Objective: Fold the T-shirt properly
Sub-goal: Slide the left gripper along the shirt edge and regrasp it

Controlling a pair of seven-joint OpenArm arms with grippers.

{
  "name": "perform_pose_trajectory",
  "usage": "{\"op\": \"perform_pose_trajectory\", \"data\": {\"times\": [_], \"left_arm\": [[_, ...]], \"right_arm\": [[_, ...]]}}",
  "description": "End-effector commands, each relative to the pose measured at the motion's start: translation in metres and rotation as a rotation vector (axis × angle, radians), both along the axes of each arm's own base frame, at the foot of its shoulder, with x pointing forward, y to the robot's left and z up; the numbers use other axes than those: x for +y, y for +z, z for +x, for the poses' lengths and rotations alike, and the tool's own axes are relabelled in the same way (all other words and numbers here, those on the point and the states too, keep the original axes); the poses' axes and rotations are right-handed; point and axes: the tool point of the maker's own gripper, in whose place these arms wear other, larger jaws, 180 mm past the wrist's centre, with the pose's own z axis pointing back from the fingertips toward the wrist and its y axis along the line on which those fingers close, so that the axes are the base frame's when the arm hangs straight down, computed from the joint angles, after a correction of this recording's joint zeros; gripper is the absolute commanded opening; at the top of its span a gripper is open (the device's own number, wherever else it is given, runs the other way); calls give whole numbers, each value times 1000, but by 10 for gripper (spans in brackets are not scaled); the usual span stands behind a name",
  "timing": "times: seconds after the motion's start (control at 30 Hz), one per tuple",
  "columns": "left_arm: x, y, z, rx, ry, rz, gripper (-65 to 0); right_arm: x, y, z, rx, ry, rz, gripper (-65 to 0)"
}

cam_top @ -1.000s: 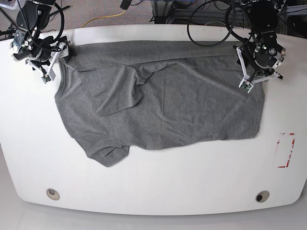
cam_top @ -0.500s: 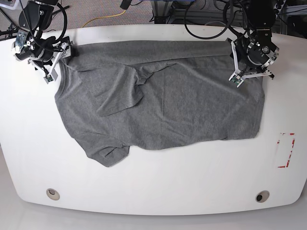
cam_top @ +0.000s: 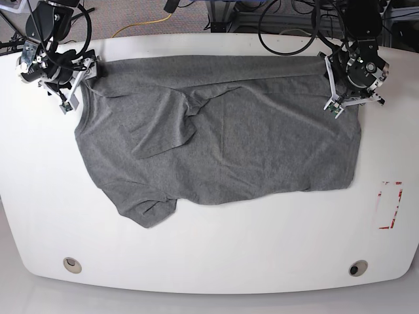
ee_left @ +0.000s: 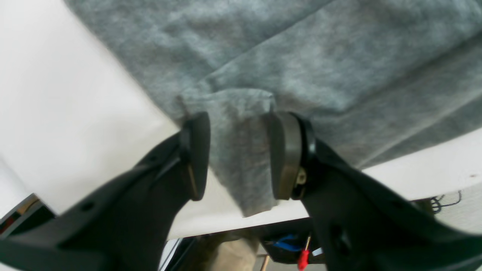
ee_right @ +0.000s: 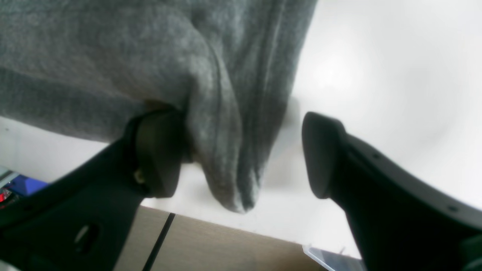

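On the white desk (cam_top: pixel 216 255) the T-shirt (cam_top: pixel 222 144) is lying spread out, covering most of the far half, far edge running close to the desk's back rim. Body is bunching in a diagonal fold left of centre, and one sleeve is sticking out toward the near-left.

Left tool (cam_top: pixel 353 77) is sitting at the far corner of the shirt, on the base view's right. In the left wrist view, the left tool (ee_left: pixel 237 154) is straddling a small flap of grey fabric at the shirt's edge; the jaws are standing apart, one finger (ee_left: pixel 196 154) on each side of the flap. Can't tell whether the pads are actually pressing the cloth.

Right tool (cam_top: pixel 69 75) is sitting at the opposite far corner, base view's left. In the right wrist view, the right tool (ee_right: pixel 241 154) is spread wide; a hanging fold of the T-shirt (ee_right: pixel 226 113) is draping against one finger (ee_right: pixel 158 150), while the other finger is sitting clear of the fabric over bare desk (ee_right: pixel 376 56).

A red-and-white marker (cam_top: pixel 391 205) is sitting on the desk near its right edge, well apart from the shirt.
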Motion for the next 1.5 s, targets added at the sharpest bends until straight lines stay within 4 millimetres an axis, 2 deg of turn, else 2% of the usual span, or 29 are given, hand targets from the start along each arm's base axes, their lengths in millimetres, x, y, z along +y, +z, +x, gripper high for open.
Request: {"op": "perform_pose_trajectory", "data": {"times": [0.0, 0.33, 0.7, 0.73, 0.8, 0.9, 0.97, 1.03, 1.3, 1.47], "left_arm": [[6, -2, 0, 9, 8, 9, -408], [4, -6, 1, 18, 11, -4, -408], [11, -11, 4, 32, 29, 1, -417], [14, -13, 3, 41, 31, 5, -433], [18, -16, 1, 58, 34, 8, -507], [18, -18, 1, 62, 36, 7, -650], [18, -18, 1, 62, 36, 7, -650], [17, -17, 1, 60, 35, 6, -650], [12, 7, 14, -25, 8, 23, -650], [12, 9, 15, -31, 7, 24, -650]], "right_arm": [[-7, 9, 8, -31, 3, -14, -179], [-6, 9, 8, -32, 3, -13, -179], [-7, 9, 8, -31, 3, -14, -179], [-7, 9, 8, -31, 3, -14, -179], [-7, 9, 8, -31, 3, -14, -179], [-7, 9, 8, -30, 3, -15, -189], [-7, 9, 7, -30, 3, -17, -219], [-7, 9, 7, -30, 3, -17, -282], [-7, 9, 7, -29, 2, -17, -593], [-7, 9, 7, -29, 2, -17, -602]]}}
